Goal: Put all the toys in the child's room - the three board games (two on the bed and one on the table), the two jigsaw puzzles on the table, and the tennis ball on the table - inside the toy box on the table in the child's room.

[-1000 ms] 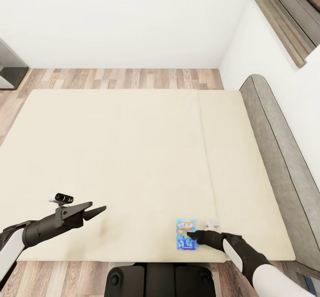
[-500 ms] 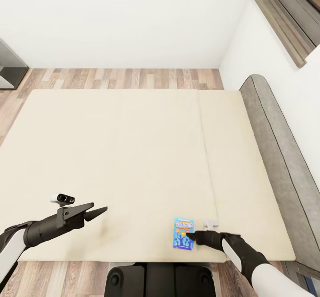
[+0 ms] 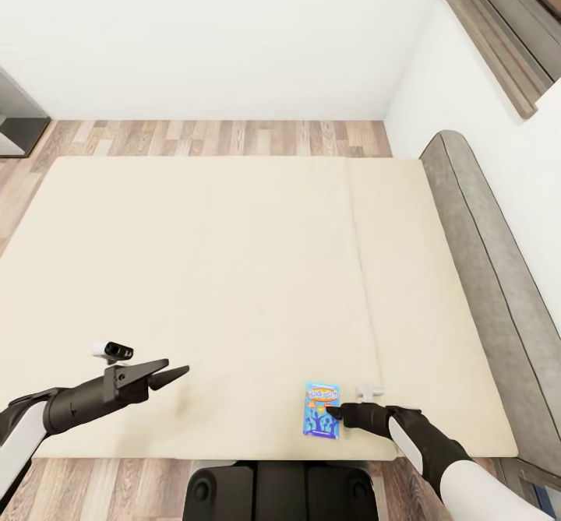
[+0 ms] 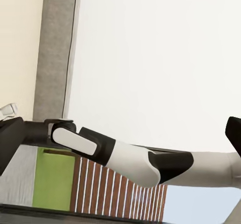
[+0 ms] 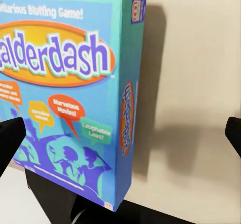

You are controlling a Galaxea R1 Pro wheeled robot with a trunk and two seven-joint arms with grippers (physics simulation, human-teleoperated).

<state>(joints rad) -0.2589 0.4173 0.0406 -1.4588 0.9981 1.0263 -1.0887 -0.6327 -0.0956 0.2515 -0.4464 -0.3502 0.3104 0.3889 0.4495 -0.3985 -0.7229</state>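
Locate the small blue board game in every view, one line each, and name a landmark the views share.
Head view: blue board game lies near the mattress's near edge, at the right gripper.
Right wrist view: it fills most of the picture, between the fingertips.
Left wrist view: not in it.
Shared landmark: the beige mattress.

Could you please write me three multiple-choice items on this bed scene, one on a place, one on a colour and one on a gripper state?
1. Where does the small blue board game box lie?
A. On the beige mattress, near its front edge
B. On the wood-plank floor
C. Against the grey headboard

2. What colour is the oval behind the title on its lid?
A. Green
B. Orange
C. White

3. How do the right gripper's fingers stand?
A. Spread wide
B. Shut on the box
C. Pressed together

Answers: 1 A, the head view shows it there. 2 B, the right wrist view shows orange. 3 A, one fingertip at each side.
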